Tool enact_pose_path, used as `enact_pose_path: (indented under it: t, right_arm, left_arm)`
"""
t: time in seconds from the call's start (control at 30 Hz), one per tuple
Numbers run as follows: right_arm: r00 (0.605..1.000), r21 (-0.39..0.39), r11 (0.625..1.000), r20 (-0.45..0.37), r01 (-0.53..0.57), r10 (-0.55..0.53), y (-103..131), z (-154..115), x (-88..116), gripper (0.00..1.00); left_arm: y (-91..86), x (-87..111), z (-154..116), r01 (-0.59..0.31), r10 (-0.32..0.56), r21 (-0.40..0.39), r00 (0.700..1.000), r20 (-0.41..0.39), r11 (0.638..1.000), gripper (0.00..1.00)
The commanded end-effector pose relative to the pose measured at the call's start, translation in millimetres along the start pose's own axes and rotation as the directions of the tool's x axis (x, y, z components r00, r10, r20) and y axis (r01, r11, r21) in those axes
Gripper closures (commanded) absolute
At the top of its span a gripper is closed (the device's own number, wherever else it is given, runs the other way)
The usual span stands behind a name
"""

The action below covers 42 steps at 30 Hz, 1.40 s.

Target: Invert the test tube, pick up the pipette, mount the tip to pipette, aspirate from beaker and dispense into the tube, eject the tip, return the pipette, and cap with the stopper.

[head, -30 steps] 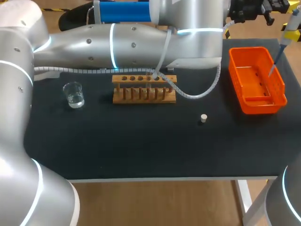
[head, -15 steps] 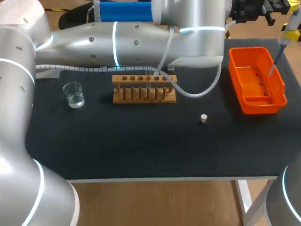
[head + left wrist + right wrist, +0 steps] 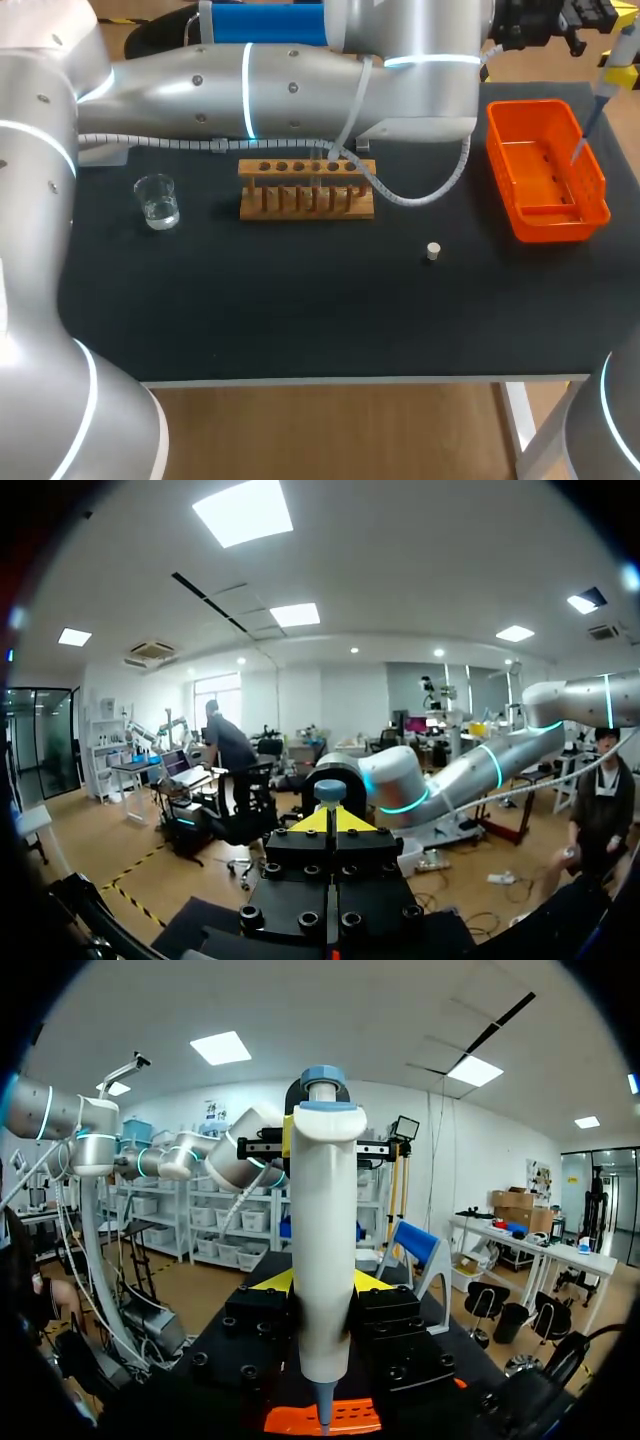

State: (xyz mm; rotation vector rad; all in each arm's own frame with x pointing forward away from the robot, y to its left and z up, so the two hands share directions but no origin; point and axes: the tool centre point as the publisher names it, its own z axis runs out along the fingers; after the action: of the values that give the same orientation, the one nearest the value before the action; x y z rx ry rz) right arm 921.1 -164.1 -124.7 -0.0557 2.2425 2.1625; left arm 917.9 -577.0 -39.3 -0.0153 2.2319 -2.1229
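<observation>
Orange plastic lies right under the working end of the pipette (image 3: 322, 1260). The right gripper (image 3: 320, 1288) is clamped on its white barrel and holds it upright at about one o'clock of the table (image 3: 300, 300), with the thin tip (image 3: 582, 135) hanging over the orange bin (image 3: 548, 226). The left gripper (image 3: 330, 822), carried across the back of the table by the long left arm (image 3: 280, 90), is up at the pipette's blue top button (image 3: 330, 790). It is closed. I judge the step in hand to be ejecting the tip, with the tip not yet off. The next move calls for a firm press on the ejector while the right gripper keeps the barrel steady and the tip within the bin's walls, so that it drops in and not onto the table. Counting from left to right, there is one glass beaker (image 3: 157, 200) with a little clear liquid at nine o'clock. One wooden rack (image 3: 306, 190) with six holes in its top is just off the centre toward eleven. One small white stopper (image 3: 432, 251) is at four o'clock of the rack, and one bin is at two o'clock. There is one pipette with one tip. The test tube should be in the rack, but I cannot pick it out for certain behind the left arm's white cable (image 3: 420, 197).
</observation>
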Motion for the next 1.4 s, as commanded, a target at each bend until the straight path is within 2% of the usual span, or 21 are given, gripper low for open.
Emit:
enact_pose_path:
  t: [0.03, 1.03, 1.23, 1.4]
  right_arm:
    - [1.0, 0.001, 1.0, -0.004, 0.001, -0.001, 3, -1, -1, 1.0]
    - [1.0, 0.001, 1.0, -0.004, 0.001, -0.001, 3, -1, -1, 1.0]
    - [1.0, 0.001, 1.0, -0.004, 0.001, -0.001, 3, -1, -1, 1.0]
    - [1.0, 0.001, 1.0, -0.004, 0.001, -0.001, 3, -1, -1, 1.0]
  left_arm:
    - [7.3, 3.3, 7, 0.001, -0.002, 0.009, 0.999, 0.051, 1.0, 1.0]
    - [28.1, 8.3, 9, 0.04, -0.04, 0.005, 0.999, 0.033, 0.999, 1.0]
    - [28.6, 7.8, 9, 0.043, -0.043, 0.006, 0.998, 0.034, 0.999, 1.0]
    - [22.0, 7.0, 6, 0.029, -0.029, 0.013, 0.998, 0.047, 1.0, 1.0]
